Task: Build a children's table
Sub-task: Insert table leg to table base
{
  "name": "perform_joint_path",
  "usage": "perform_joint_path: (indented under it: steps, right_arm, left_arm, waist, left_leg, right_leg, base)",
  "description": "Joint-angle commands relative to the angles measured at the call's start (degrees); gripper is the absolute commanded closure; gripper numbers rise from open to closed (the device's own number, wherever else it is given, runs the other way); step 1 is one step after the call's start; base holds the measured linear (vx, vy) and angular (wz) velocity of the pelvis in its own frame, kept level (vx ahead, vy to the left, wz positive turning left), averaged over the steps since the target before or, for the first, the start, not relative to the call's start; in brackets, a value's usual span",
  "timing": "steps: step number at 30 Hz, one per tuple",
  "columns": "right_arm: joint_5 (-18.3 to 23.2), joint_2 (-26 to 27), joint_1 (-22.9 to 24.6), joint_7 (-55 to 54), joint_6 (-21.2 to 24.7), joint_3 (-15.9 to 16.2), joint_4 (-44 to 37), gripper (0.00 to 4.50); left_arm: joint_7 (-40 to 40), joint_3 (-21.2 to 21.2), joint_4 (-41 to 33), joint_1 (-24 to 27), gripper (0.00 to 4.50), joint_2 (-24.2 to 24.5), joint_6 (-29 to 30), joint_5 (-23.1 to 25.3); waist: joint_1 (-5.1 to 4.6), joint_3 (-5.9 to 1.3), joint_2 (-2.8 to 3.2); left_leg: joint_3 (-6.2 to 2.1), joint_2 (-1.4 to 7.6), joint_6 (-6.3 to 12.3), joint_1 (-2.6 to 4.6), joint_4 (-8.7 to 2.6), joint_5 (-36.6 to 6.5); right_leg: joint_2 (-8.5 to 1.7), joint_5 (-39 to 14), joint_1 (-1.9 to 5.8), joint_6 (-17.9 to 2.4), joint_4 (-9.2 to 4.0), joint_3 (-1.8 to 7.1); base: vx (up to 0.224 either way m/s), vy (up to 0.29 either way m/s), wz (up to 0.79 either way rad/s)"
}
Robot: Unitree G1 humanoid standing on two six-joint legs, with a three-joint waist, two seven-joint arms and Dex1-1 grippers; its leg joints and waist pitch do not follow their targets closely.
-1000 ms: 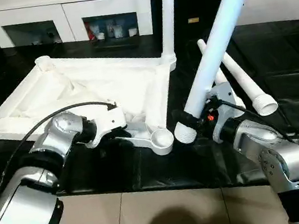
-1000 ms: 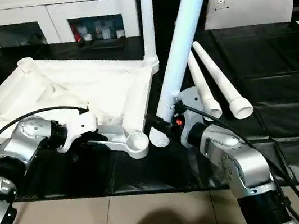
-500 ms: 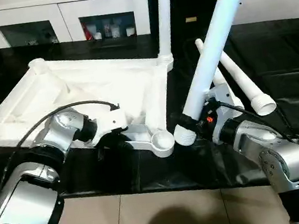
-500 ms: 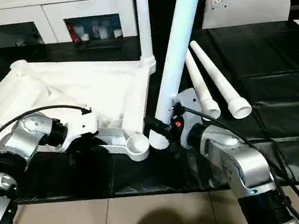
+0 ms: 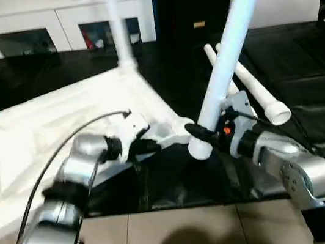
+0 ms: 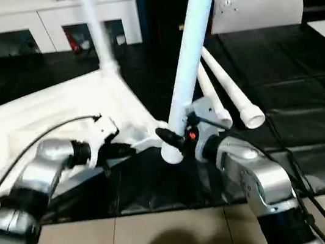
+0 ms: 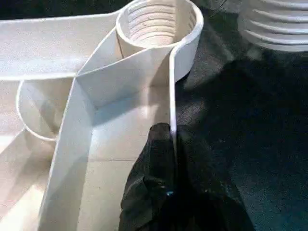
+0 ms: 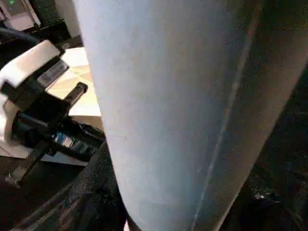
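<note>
Right gripper (image 5: 205, 137) is clamped on a tilted leg (image 5: 226, 56), threaded end low, just beside the corner socket (image 7: 159, 24). Left gripper (image 7: 171, 144) pinches the tabletop (image 5: 40, 129) rim on the black counter (image 5: 315, 73); socket lies leftward of the leg end.

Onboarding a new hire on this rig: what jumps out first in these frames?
The long white leg slanting up from the right tool, which is shut on its threaded lower end just beside the table top's near corner socket. Next, the big white table top lying underside up on the black surface, one leg already standing at its far corner, the left tool clamped on its rim wall.
</note>
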Motion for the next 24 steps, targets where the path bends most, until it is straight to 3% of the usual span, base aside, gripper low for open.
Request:
perform_joint_path:
  steps: [1, 4, 6, 7, 8, 9, 13, 16, 17, 20, 21, 24]
  right_arm:
    - [0.01, 0.17, -1.0, -0.55, -0.18, 0.2, 0.23, 2.6]
    - [-0.12, 0.46, -1.18, -0.85, -0.22, 0.18, 0.57, 2.6]
    - [-0.33, 0.65, -1.23, -1.09, -0.29, 0.3, 0.63, 2.6]
    - [-0.39, 0.71, -1.23, -1.15, -0.3, 0.34, 0.64, 2.6]
    - [-0.53, 0.77, -1.22, -1.24, -0.36, 0.43, 0.63, 2.6]
    - [-0.69, 0.79, -1.16, -1.31, -0.47, 0.53, 0.6, 2.6]
    - [-0.9, 1.12, -0.72, -1.72, -0.34, 0.79, 0.41, 2.6]
    - [-0.27, 1.58, -0.58, -2.1, 0.23, 0.5, 0.3, 2.6]
    - [-0.15, 1.54, -0.62, -1.7, 0.09, 0.6, 0.33, 2.6]
    - [-0.27, 1.44, -0.69, -1.37, -0.17, 0.88, 0.3, 2.61]
    - [-0.16, 1.39, -0.94, -0.98, -0.54, 0.99, 0.13, 2.61]
    - [0.3, 1.45, -1.75, -0.49, -1.61, 0.6, -0.3, 2.61]
  left_arm:
    - [0.31, -1.0, -1.73, 2.46, 4.5, 0.34, 0.47, 1.14]
    - [-1.25, -3.89, -6.42, 5.22, 4.5, 2.4, -6.33, 2.95]
    - [-1.78, -4.36, -8.84, 6.7, 4.5, 3.4, -7.61, 3.24]
    - [-1.84, -4.37, -9.39, 7.06, 4.5, 3.62, -7.81, 3.3]
    - [-1.98, -4.3, -9.96, 7.47, 4.5, 3.82, -8.33, 3.31]
    - [-2.32, -4.4, -10.31, 7.78, 4.5, 4.03, -9.07, 3.32]
    - [-3.55, -5.24, -11.58, 8.91, 4.5, 5.04, -11.23, 3.89]
    - [-3.79, -5.19, -11.84, 9.22, 4.5, 4.92, -11.61, 3.16]
    - [-4.1, -5.05, -11.9, 9.21, 4.5, 4.7, -11.27, 2.6]
    - [-4.44, -5.07, -12.07, 9.2, 4.5, 4.72, -10.74, 2.39]
    - [-5.84, -5.12, -13.06, 9.65, 4.5, 4.95, -11.07, 1.51]
    - [-8.39, -5.3, -15.42, 10.9, 4.5, 5.48, -11.52, -0.03]
  waist:
    - [0.26, -4.03, -0.73]
    - [0.21, -4.13, -0.54]
    - [0.27, -4.14, -0.14]
    - [0.3, -4.11, -0.26]
    - [0.4, -4.14, 0.18]
    - [0.37, -4.13, 0.04]
    - [0.24, -4.12, 0.44]
    - [0.11, -4.0, 0.34]
    - [0.06, -4.0, 0.01]
    - [0.14, -4.03, 0.15]
    - [0.11, -4.03, -0.22]
    - [0.22, -4.09, -0.16]
  left_leg:
    - [-0.13, 0.45, 0.09, 0.19, -4.02, -13.67]
    - [-0.14, 0.58, -0.06, 0.19, -4.19, -12.94]
    - [-0.14, 0.55, -0.4, 0.12, -4.23, -13.22]
    - [-0.04, 0.54, -0.53, 0.21, -4.24, -13.44]
    - [-0.1, 0.52, -0.7, 0.22, -4.26, -13.54]
    - [-0.05, 0.5, -0.76, 0.21, -4.27, -13.68]
    - [-0.26, 0.41, -1.45, 0.09, -4.43, -14.67]
    - [-0.23, 0.42, -1.6, 0.39, -4.49, -16.06]
    - [-0.17, 0.43, -1.55, 0.36, -4.48, -16.02]
    - [-0.2, 0.47, -1.5, 0.3, -4.48, -15.47]
    - [-0.12, 0.46, -1.41, 0.28, -4.45, -15.31]
    - [-0.1, 0.54, -1.16, 0.28, -4.41, -14.41]
  right_leg:
    - [-3.6, -24.0, 2.39, -6.82, -5.34, 1.93]
    - [-3.46, -20.73, 2.27, -7.13, -5.1, 2.02]
    - [-3.47, -19.31, 2.36, -7.7, -4.94, 2.09]
    - [-3.41, -18.84, 2.3, -7.92, -4.94, 2.09]
    - [-3.44, -18.61, 2.34, -8.05, -4.81, 2.09]
    - [-3.39, -18.47, 2.33, -8.06, -4.92, 2.09]
    - [-3.44, -17.6, 2.63, -8.26, -4.78, 2.06]
    - [-3.4, -20.11, 2.35, -8.08, -5.03, 2.05]
    - [-3.37, -20.19, 2.35, -8.01, -5.08, 2.06]
    - [-3.43, -19.34, 2.38, -8.22, -4.92, 2.14]
    - [-3.38, -18.92, 2.39, -8.28, -4.94, 2.14]
    - [-3.54, -17.89, 2.39, -8.71, -4.72, 2.22]
  base:
    - [0.0, 0.0, 0.0]
    - [0.0, 0.0, 0.0]
    - [0.0, 0.0, 0.0]
    - [0.0, 0.0, 0.0]
    - [0.0, 0.0, 0.0]
    - [0.0, 0.0, 0.0]
    - [0.0, 0.0, 0.0]
    - [0.0, 0.0, 0.0]
    - [0.0, 0.0, 0.0]
    - [0.0, 0.0, 0.0]
    - [0.0, 0.0, 0.0]
    - [0.0, 0.0, 0.0]
